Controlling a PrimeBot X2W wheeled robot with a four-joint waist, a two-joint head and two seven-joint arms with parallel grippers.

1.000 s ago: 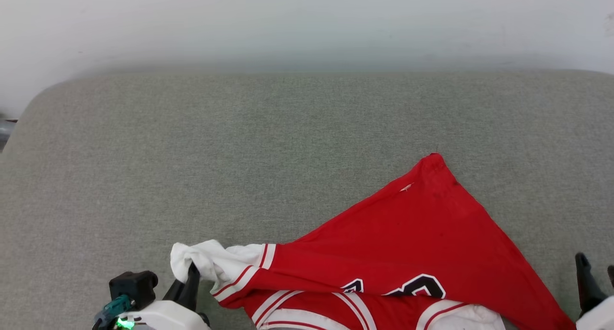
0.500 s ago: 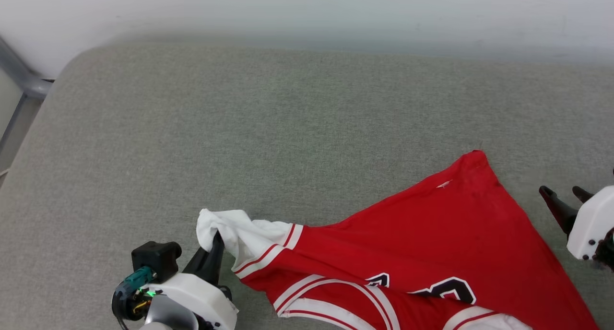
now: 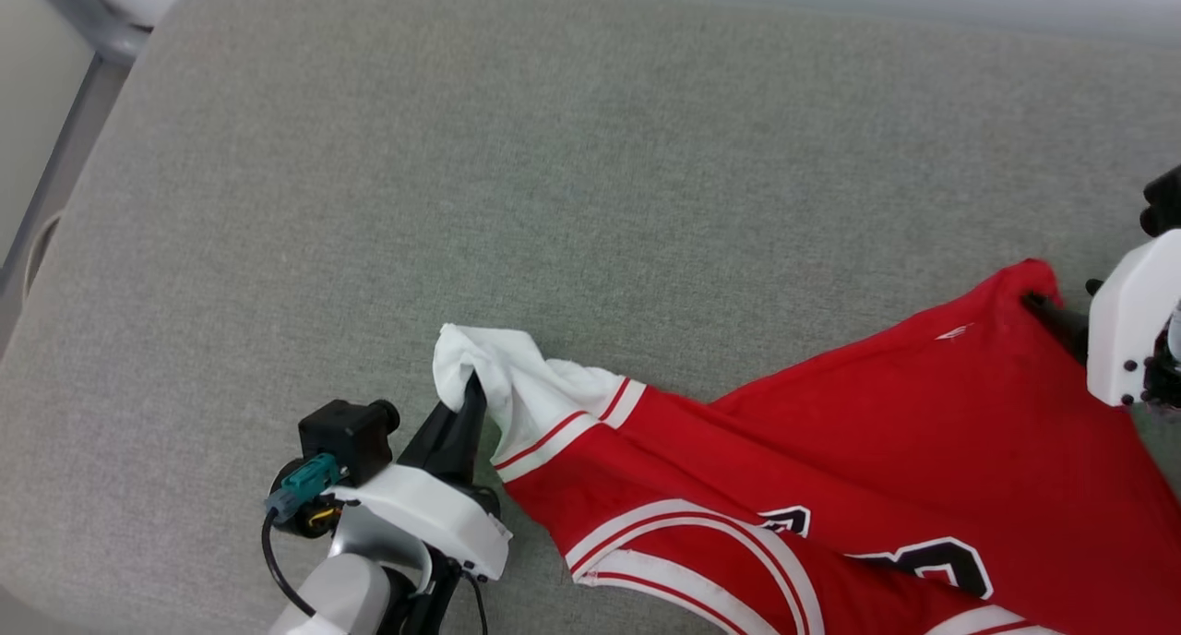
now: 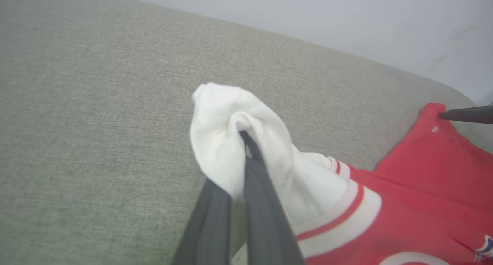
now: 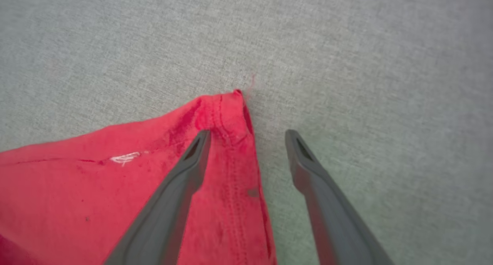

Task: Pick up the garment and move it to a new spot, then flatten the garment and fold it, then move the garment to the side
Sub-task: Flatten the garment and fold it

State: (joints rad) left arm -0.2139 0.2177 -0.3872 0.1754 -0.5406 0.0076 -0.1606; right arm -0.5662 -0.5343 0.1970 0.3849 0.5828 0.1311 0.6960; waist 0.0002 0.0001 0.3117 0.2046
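The left pincer (image 3: 474, 386) clenches the white sleeve of the red jersey T-shirt (image 3: 876, 432); the right pincer (image 5: 248, 134), released, straddles its corner.

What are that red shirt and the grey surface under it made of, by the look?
The garment: thin, soft knit, likely matte jersey; it bunches and creases, with stitched hems. The grey surface: seemingly woven upholstery cloth over padding; flecked weave, rounded corner.
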